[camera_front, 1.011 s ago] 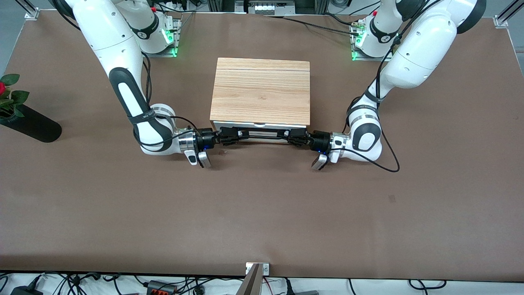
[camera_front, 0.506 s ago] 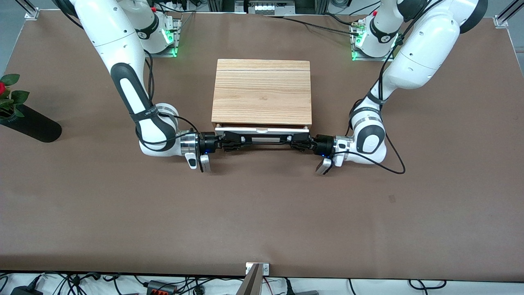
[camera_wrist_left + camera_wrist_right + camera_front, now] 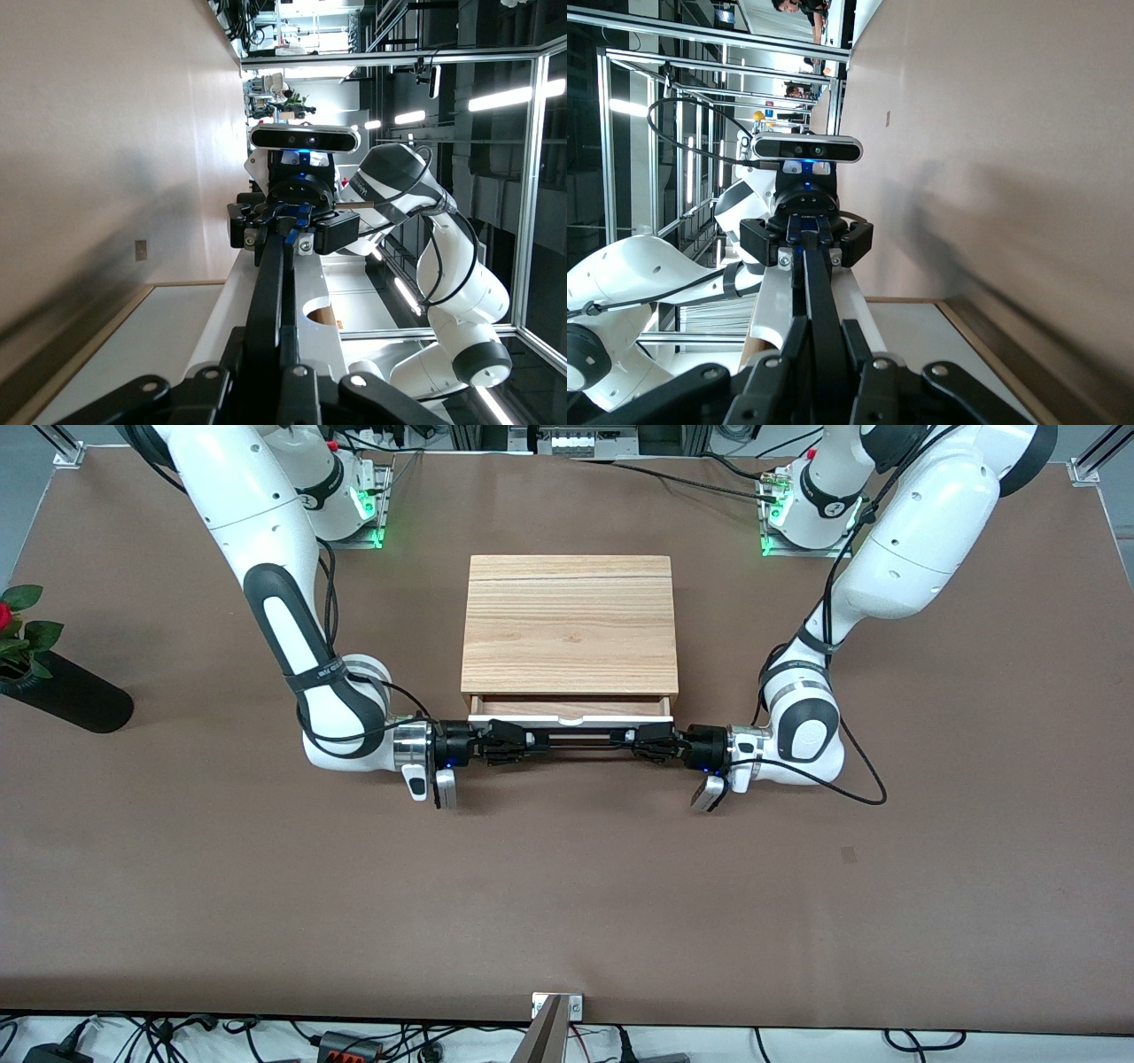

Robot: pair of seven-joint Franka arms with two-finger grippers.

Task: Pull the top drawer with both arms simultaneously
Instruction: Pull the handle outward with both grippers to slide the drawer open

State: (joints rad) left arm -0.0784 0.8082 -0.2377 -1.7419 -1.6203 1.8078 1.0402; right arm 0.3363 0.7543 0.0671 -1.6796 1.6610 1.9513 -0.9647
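Pulling the top drawer (image 3: pixel 570 720), partly open from the cabinet (image 3: pixel 570 624) mid-table away from the robots' edge: left gripper (image 3: pixel 645 742) and right gripper (image 3: pixel 507 743) each clench the bar handle (image 3: pixel 576 740). Unequal pulling would likely skew and jam the drawer.

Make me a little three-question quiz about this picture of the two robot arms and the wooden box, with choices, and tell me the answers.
1. Where do the left gripper and the right gripper hold?
A. the cabinet's top
B. the black bar handle
C. the vase

2. How many arms are at the top drawer?
A. one
B. two
C. three

3. What state is the top drawer in?
A. fully shut
B. lifted off the table
C. pulled partly out

Answers:
1. B, each gripper is clamped on one end of the handle.
2. B, one arm reaches in from each end of the table.
3. C, a strip of light wood inside shows between the white front and the cabinet.
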